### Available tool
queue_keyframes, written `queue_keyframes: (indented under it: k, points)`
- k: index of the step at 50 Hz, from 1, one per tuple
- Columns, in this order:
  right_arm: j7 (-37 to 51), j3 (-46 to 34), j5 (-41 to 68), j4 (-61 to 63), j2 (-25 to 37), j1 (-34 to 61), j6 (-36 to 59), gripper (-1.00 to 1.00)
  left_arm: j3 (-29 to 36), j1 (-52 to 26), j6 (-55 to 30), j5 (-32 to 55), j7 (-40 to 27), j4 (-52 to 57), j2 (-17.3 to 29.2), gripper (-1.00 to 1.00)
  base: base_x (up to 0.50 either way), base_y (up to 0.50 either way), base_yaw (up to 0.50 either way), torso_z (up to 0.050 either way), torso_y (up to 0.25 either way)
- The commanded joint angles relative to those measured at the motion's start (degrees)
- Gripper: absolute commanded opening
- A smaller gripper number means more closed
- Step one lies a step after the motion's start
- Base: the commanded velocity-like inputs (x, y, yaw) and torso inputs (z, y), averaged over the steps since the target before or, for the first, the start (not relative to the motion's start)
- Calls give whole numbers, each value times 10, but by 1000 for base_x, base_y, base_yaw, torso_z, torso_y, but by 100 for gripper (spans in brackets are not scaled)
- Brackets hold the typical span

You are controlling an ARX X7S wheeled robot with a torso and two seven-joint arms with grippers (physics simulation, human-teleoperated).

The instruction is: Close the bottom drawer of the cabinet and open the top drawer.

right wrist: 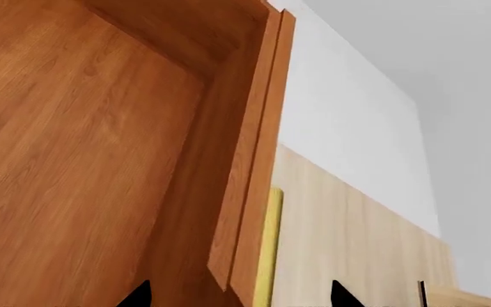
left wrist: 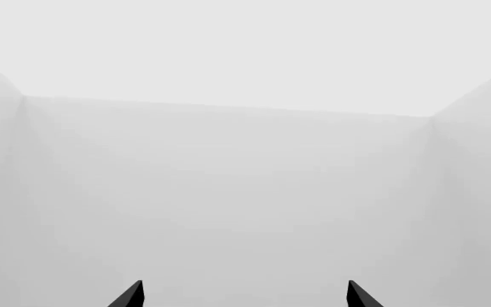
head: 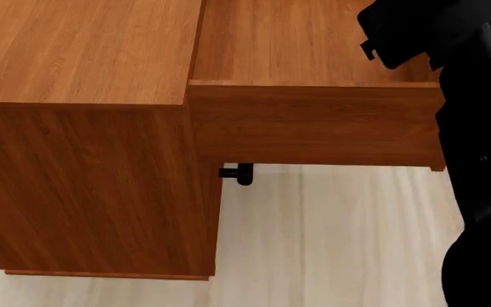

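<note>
Toward the left of the head view, the cabinet [head: 84, 185] fills the frame as a tall reddish-brown wood-grain box, its flat top reaching the left edge and its side wall running down to the pale striped floor [head: 331, 243]. From its front the top drawer [head: 314, 121] stands pulled out to the right, its side panel and open box showing the same warm grain. Just below the drawer, at the cabinet's front edge, a small dark fitting [head: 237, 174] sticks out. At the right edge the black right arm [head: 475, 128] reaches over the drawer. The right gripper [right wrist: 238, 295] shows two dark fingertips set apart beside the drawer's front panel and its brass handle [right wrist: 268, 249]. The left gripper [left wrist: 243, 295] likewise has its tips spread, facing plain white walls [left wrist: 228, 192].
</note>
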State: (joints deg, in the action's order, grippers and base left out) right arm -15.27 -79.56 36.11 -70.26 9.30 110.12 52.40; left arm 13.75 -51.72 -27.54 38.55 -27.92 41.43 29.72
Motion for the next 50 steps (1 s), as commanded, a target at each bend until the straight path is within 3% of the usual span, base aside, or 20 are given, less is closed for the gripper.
queue_keyframes:
  k: [1, 38, 50]
  points:
    - [0, -31, -23, -18, 3, 23, 2, 100, -2, -7, -4, 6, -4, 3, 1, 100, 0, 0, 0, 0, 0]
    - [35, -13, -3, 169, 65, 114, 115, 100, -10, -27, -21, 32, -20, 23, 8, 100, 0, 0, 0, 0, 0]
    - [100, 42, 43, 321, 135, 136, 191, 100, -10, -39, -28, 40, -25, 26, 8, 100, 0, 0, 0, 0, 0]
